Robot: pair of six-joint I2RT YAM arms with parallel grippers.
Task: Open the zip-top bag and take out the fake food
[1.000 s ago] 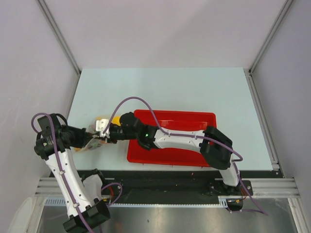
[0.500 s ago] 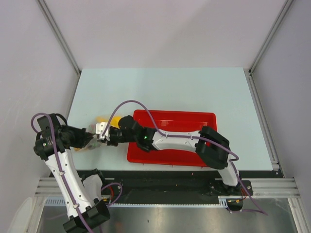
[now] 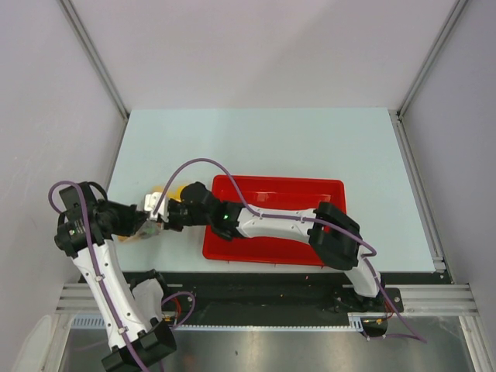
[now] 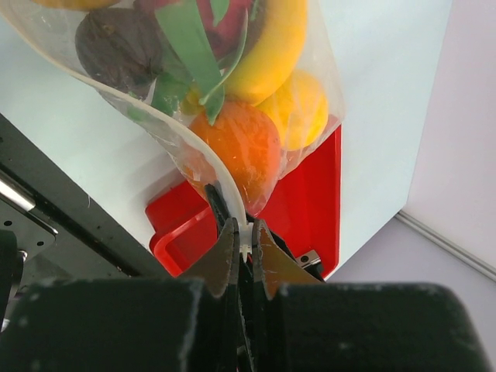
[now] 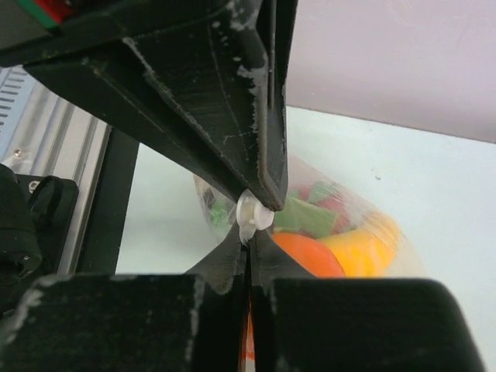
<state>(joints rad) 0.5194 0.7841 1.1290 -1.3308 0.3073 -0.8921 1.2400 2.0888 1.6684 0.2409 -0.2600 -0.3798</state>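
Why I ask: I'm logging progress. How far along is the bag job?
Done: the left gripper and right gripper are both shut on the top edge of the bag, almost at one spot. In hand: apparently pulling the seal apart; whether it has begun to part cannot be told. Left: opening it fully and taking out the fruit, which sits inside the bag.

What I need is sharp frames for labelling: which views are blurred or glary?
Top external: evenly lit, sharp, no glare. Left wrist: left hand blurred up close, zip-top bag sharp. Right wrist: right hand blurred, bag slightly soft.
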